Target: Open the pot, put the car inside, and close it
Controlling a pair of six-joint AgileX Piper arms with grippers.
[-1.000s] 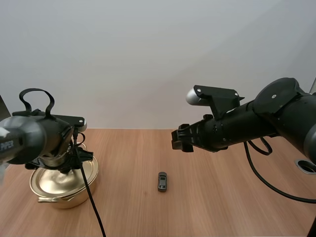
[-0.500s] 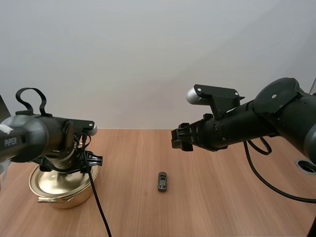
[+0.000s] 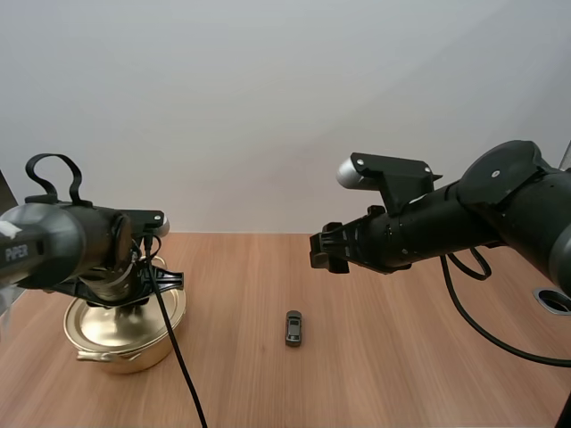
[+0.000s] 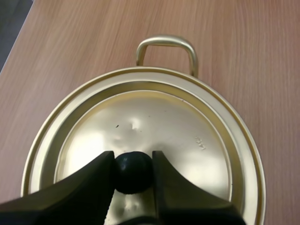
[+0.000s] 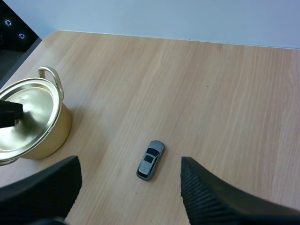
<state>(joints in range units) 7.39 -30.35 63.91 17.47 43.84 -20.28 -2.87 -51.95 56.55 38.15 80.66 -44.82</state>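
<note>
A gold pot (image 3: 134, 349) with its lid (image 3: 116, 323) on stands at the table's left. My left gripper (image 3: 134, 287) is down on the lid. In the left wrist view its two fingers (image 4: 93, 180) press against both sides of the lid's black knob (image 4: 133, 171), above the gold lid (image 4: 164, 117). A small grey toy car (image 3: 293, 327) lies on the bare wood mid-table. My right gripper (image 3: 328, 250) hovers above and behind the car, and its fingers (image 5: 206, 197) stand wide apart with the car (image 5: 150, 160) seen on the table between them.
One loop handle (image 4: 166, 47) of the pot points away from my left wrist. The pot (image 5: 33, 124) shows beside the car in the right wrist view. A round grey hole cover (image 3: 555, 300) sits at the table's right edge. Open wood surrounds the car.
My left gripper's fingers have closed in on the lid's knob, and the left arm with the pot has shifted slightly to the right. The right arm and the car have not moved.
</note>
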